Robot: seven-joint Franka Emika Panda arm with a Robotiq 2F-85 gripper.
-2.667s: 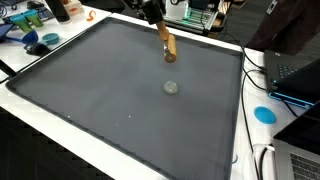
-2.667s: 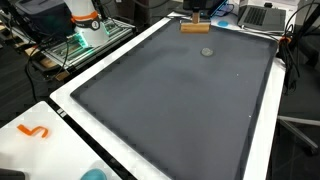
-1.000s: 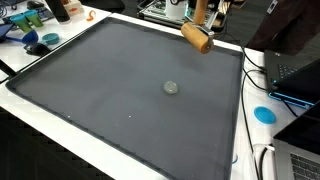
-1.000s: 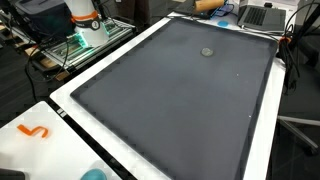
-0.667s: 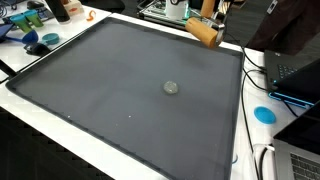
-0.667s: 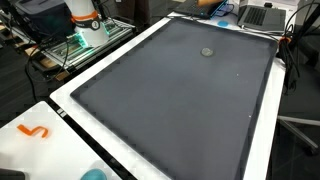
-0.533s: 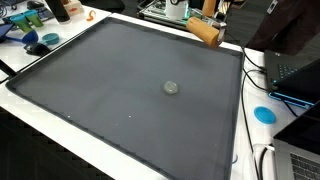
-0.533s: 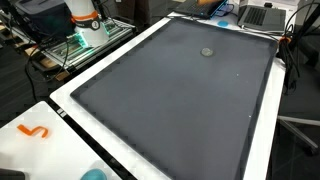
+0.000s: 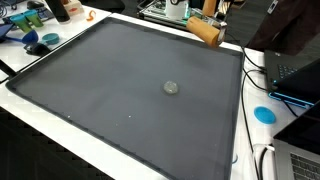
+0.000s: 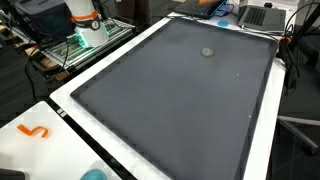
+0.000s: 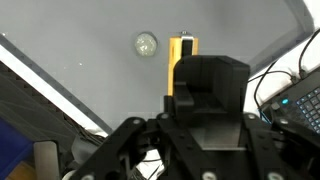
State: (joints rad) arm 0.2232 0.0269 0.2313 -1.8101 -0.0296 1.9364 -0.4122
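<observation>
My gripper is shut on a wooden roller and holds it in the air over the far edge of the big dark grey mat. In an exterior view only an orange bit of the roller shows at the top border. In the wrist view the roller appears as a yellow strip beside the black fingers of the gripper. A small silver disc lies on the mat, apart from the roller.
White table border surrounds the mat. A blue disc, cables and laptops sit to one side. Blue clutter and a dark bottle stand at a far corner. An orange squiggle lies on a separate white table.
The gripper carried the roller from above the mat near the disc to the mat's far edge. Over the last half second nothing has visibly moved.
</observation>
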